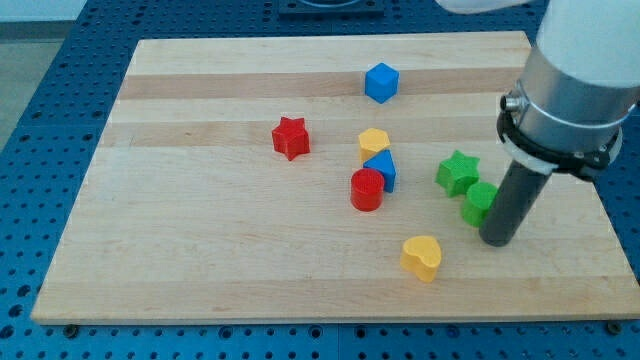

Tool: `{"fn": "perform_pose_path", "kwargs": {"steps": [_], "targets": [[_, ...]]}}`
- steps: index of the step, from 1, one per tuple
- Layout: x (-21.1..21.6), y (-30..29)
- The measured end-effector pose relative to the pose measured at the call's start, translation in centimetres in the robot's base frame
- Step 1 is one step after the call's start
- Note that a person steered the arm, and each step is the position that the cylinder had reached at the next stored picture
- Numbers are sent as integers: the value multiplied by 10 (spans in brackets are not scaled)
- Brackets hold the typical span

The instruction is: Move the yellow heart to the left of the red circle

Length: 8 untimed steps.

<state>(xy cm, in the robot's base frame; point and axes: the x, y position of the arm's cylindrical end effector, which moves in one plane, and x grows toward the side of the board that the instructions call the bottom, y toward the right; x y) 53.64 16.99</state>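
The yellow heart (422,257) lies on the wooden board (200,250) near the view's bottom, right of centre. The red circle (367,189) stands up and to the left of it, touching a blue triangle (382,169). My tip (496,240) is on the board to the right of the yellow heart, a short gap away, and right against a green block (479,202) whose shape is partly hidden by the rod.
A yellow pentagon-like block (374,142) sits just above the blue triangle. A green star (458,172) is right of them. A red star (291,137) is at centre left. A blue block (381,82) is near the view's top.
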Motion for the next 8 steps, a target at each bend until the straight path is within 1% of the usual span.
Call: {"fn": "perform_pose_path", "kwargs": {"steps": [1, 2, 3, 4, 5, 8], "targets": [[-9, 0], [32, 2], [66, -12], [65, -38], [48, -65], [-4, -181]]}}
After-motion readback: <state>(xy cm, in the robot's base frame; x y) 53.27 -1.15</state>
